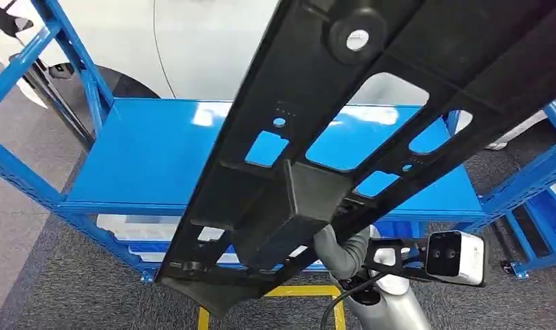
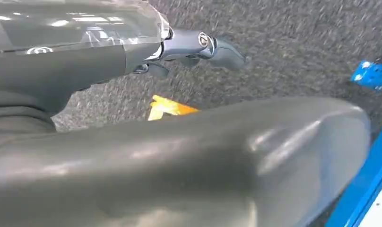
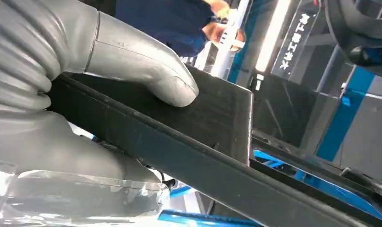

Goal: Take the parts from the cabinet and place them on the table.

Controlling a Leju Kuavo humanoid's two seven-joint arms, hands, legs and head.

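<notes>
- Right hand: the thick grey thumb presses flat on the box-shaped block of a long black plastic panel, and the rest of the hand wraps the block's far side. The hand holds the panel.
- Left hand: the fingers lie extended over grey carpet with nothing between them. A smooth grey surface, the hand's own thumb, passes just beside the fingers.
- Panel location: in the head view it runs diagonally out from the grip, above the blue metal shelf, and is not resting on it.
- Risk: the grip sits near one end of a long part. The overhanging length may lever the block out from under the thumb or twist it in the hand.
- Risk: the far end may strike the blue uprights during a turn.
- Writing: white characters on a dark sign beyond the fingers are too small to read. No brand is legible.
</notes>
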